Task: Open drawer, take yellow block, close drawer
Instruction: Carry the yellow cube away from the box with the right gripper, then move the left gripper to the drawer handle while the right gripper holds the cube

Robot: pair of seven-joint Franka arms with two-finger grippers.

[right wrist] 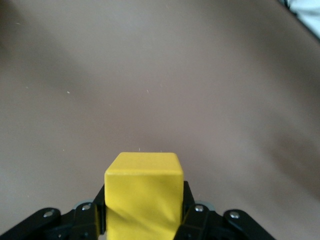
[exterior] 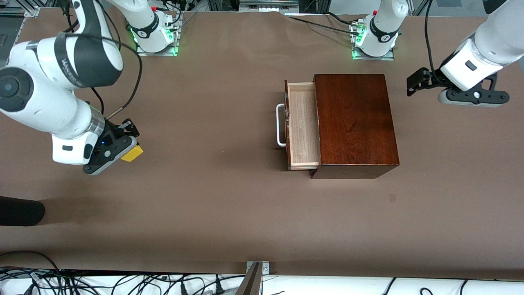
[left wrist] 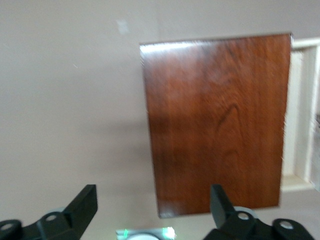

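Bare table (exterior: 229,213) lies under my right pincer (exterior: 123,153), clamped on the yellow block (exterior: 132,153); left pincer (exterior: 413,86) waits open beside the box (exterior: 354,123), so next I push the drawer (exterior: 302,125) shut.

— How is the box (exterior: 356,123) finished?
— A polished, glossy dark wood is seen, with grain and a sheen along its top edge. The drawer (exterior: 303,125) is lined with pale, matt bare wood.
— And the rest?
— The surface (exterior: 204,196) is covered in a matt brown sheet. The yellow block (right wrist: 143,197) looks smooth and matt.
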